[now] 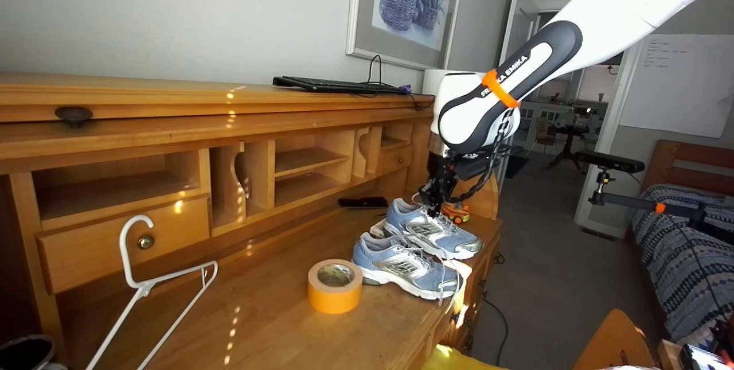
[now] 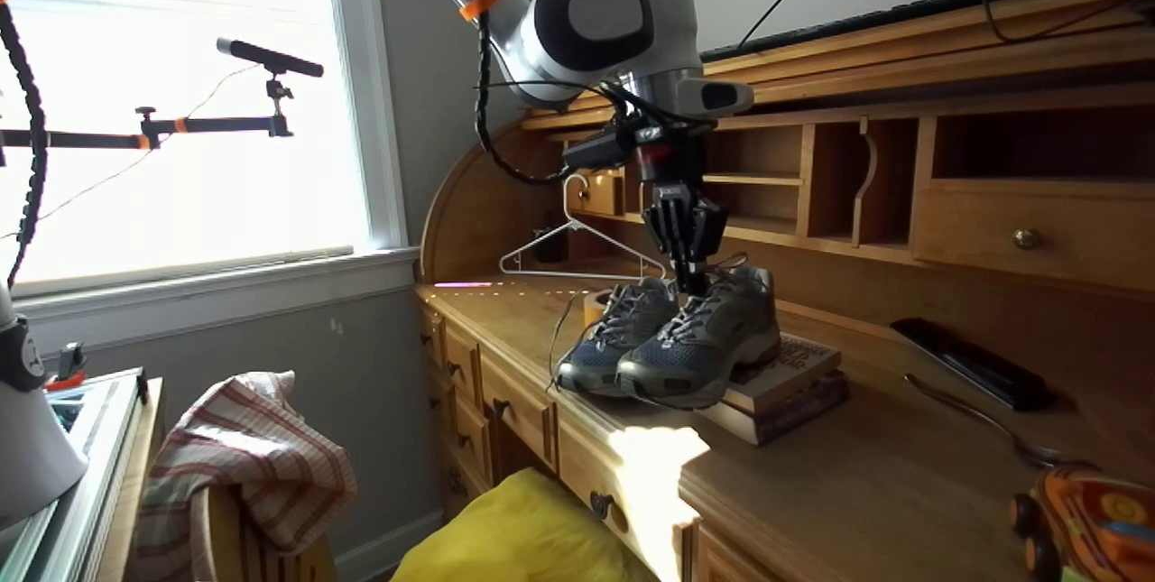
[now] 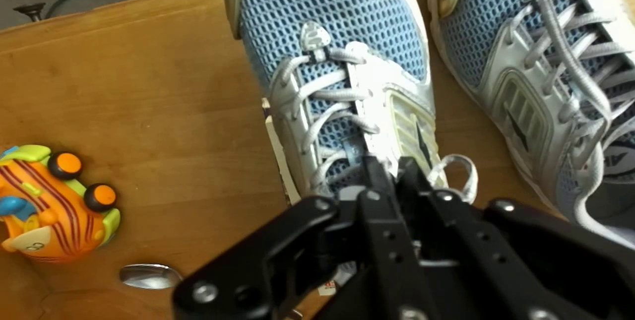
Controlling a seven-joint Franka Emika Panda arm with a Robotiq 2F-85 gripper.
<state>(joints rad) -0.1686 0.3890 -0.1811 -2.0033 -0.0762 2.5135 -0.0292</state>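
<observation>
The fingers (image 3: 378,183) were set at the upper end of the lacing on a blue and silver running shoe (image 3: 342,82), their tips divided by only a narrow gap. Whether any lace or tongue was pinched there could not be told, since the tips themselves hid that spot in the wrist view. The shoe sat near the front edge of the bench (image 1: 275,307), tilted, with its heel end raised over two stacked books (image 2: 794,388) and its toe pointing toward that edge. A matching shoe (image 1: 404,269) stood just beside it, its laces loose.

Next to the heel of that second shoe, a roll of orange tape (image 1: 334,300) lay flat. Farther along the bench, a white clothes hanger (image 1: 143,287) showed in both exterior views; whether it lay flat or leaned was unclear. On the opposite side of the shoes, an orange toy car (image 3: 54,211) with green trim stood near a metal spoon (image 3: 150,277). A long black object (image 2: 974,364) lay farther back, near the spoon's handle. Higher up, a black keyboard (image 1: 338,85) rested above the row of wooden compartments (image 1: 261,178). Below the front edge, a yellow cushion (image 2: 523,532) bulged out, and a striped cloth (image 2: 253,456) hung over a wooden chair back (image 2: 215,528).
</observation>
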